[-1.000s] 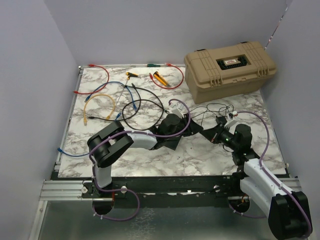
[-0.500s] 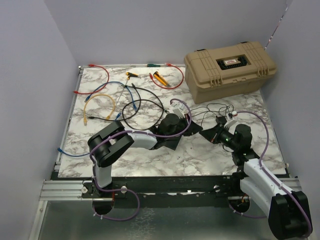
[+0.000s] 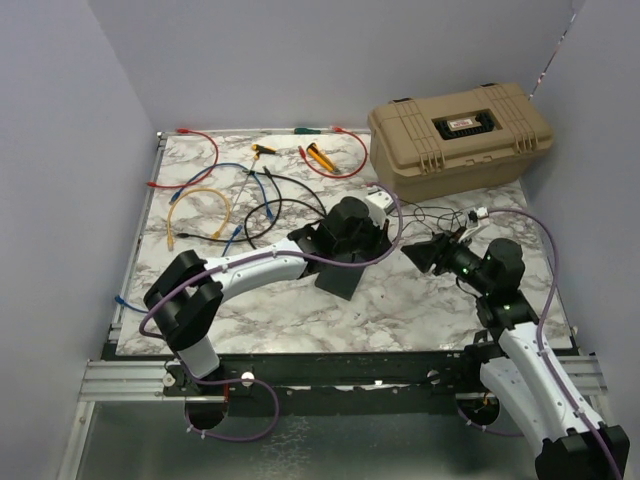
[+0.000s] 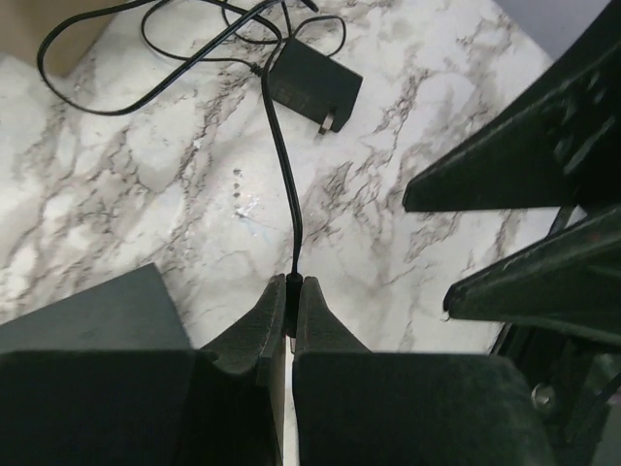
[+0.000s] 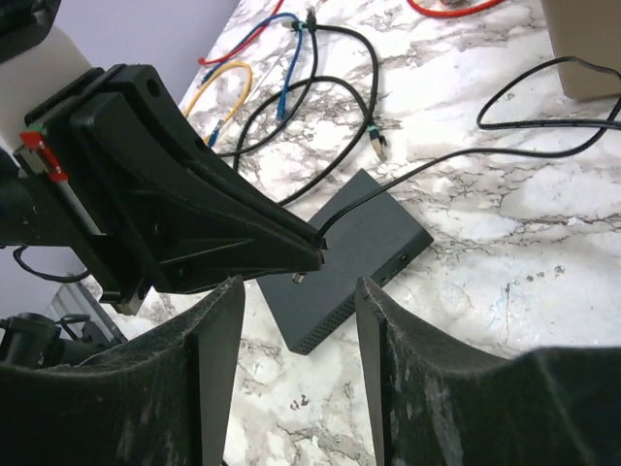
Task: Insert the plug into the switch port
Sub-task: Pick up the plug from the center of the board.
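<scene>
My left gripper (image 4: 291, 289) is shut on the plug (image 4: 292, 309), a small black barrel on a thin black cord (image 4: 282, 155). In the right wrist view its metal tip (image 5: 298, 277) pokes out under the left fingers (image 5: 243, 228), above the switch (image 5: 354, 257). The switch is a flat dark-grey box lying on the marble; it also shows under the left arm (image 3: 336, 278) and at the lower left of the left wrist view (image 4: 92, 313). My right gripper (image 5: 298, 291) stands open just before the plug tip, holding nothing. From above, the two grippers (image 3: 390, 250) (image 3: 410, 253) face each other with a small gap between their tips.
The cord runs to a small black power adapter (image 4: 312, 85). A big tan case (image 3: 460, 135) stands at the back right. Red, yellow, blue and black cables (image 3: 215, 200) lie at the back left, with orange-handled tools (image 3: 320, 157).
The left gripper shut on the plug, then rose and swung right with it. The right gripper opened and let go of the plug.
</scene>
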Available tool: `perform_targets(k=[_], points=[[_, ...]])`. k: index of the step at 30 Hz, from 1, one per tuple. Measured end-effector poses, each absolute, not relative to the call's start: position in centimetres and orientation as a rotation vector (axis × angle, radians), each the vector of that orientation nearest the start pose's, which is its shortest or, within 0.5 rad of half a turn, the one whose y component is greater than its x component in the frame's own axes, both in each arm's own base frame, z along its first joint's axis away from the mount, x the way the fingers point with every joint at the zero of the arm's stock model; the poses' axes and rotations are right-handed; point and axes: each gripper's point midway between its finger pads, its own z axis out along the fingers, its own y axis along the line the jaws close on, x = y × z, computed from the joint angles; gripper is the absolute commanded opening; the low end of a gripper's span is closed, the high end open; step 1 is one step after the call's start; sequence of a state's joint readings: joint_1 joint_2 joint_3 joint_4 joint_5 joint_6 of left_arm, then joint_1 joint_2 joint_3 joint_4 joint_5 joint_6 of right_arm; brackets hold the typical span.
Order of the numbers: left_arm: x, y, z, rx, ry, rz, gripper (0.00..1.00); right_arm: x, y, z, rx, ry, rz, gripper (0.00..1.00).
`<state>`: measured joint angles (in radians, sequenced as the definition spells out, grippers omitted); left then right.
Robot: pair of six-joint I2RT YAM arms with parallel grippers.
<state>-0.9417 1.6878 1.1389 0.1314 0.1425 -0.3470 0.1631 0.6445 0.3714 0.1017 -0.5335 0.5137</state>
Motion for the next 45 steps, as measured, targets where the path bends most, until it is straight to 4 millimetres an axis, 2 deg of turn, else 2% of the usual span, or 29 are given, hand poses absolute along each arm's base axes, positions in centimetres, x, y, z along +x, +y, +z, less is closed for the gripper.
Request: perform_targets(k=[4,6,10,14,17,20,23,29,35,41,45], points=[[26.1,-41.3,16.9,0.886,1.962,-0.826,0.00,24.5,14.8,20.6,-0.114,1.803,0.935,0.62],[25.8,-40.6,16.4,0.962,1.963,-0.772,0.00,24.4,14.8,21.3,-0.124,1.807,0.928,0.65],[25.2,-38.8,15.5,1.123,1.949,-0.667,0.00,24.2,15.0,23.5,-0.175,1.801,0.928,0.65],[24.7,-37.5,17.2,1.238,1.849,-0.610,0.00,24.1,16.0,25.1,-0.253,1.814,0.977,0.65],[24.4,-37.0,19.0,1.295,1.750,-0.584,0.00,24.1,16.9,24.4,-0.290,1.865,1.048,0.64],[23.6,-36.8,19.8,1.373,1.658,-0.559,0.00,24.0,17.6,22.5,-0.302,1.945,1.122,0.63],[22.5,-36.8,19.2,1.458,1.596,-0.534,0.00,23.9,18.1,21.5,-0.306,1.992,1.174,0.60],[20.9,-37.1,17.6,1.583,1.506,-0.491,0.00,23.2,18.8,21.3,-0.339,2.009,1.268,0.56],[19.9,-37.9,17.4,1.621,1.402,-0.447,0.00,22.8,19.3,20.0,-0.337,2.051,1.319,0.54],[19.7,-38.3,18.7,1.595,1.309,-0.412,0.00,22.5,19.5,19.1,-0.336,2.081,1.338,0.48],[19.9,-38.2,19.5,1.560,1.263,-0.391,0.00,21.8,19.8,18.7,-0.351,2.090,1.364,0.48]])
